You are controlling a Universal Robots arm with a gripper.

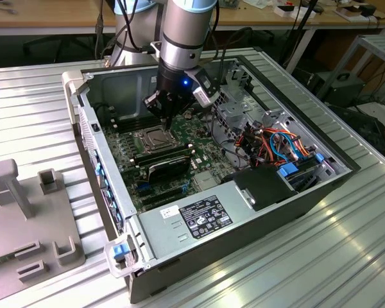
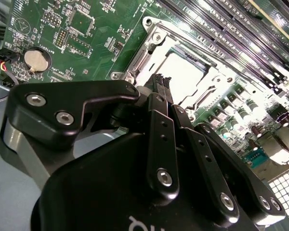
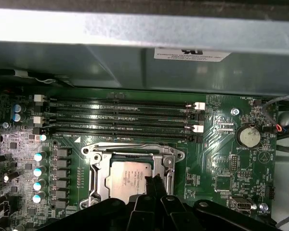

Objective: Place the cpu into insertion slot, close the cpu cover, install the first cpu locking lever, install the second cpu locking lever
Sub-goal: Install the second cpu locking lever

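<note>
We see the cpu (image 3: 129, 179) lying flat in the insertion slot (image 3: 98, 169), its silvery top facing up, on the green motherboard (image 3: 221, 159) inside the open computer case (image 1: 337, 168). In the second wrist view the cpu (image 2: 180, 77) shows as a bright square framed by the cpu cover (image 2: 209, 79), which lies down flat around it; in the first wrist view the cpu cover (image 3: 166, 166) borders the chip on its sides. In the exterior view the insertion slot (image 1: 155, 138) sits in the part of the board nearer the case's back wall, with the cpu (image 1: 156, 137) showing at its centre.

The gripper (image 3: 154, 185) hangs directly above the socket, its black tips meeting over one edge of the chip. In both wrist views the jaws are pressed together with nothing between them, and the gripper (image 2: 160, 83) tips sit close over the cover's rim; we cannot tell whether they touch the metal. In the exterior view the gripper (image 1: 167, 119) points straight down from the arm (image 1: 186, 32) to a spot just above the socket.

Beside the socket run the long black memory slots (image 3: 120, 118), and a round coin battery (image 3: 249, 136) sits farther along the board. The case rests on a ribbed metal desk (image 1: 346, 256), with a grey fixture (image 1: 25, 212) near the desk's edge at the exterior view's left.
</note>
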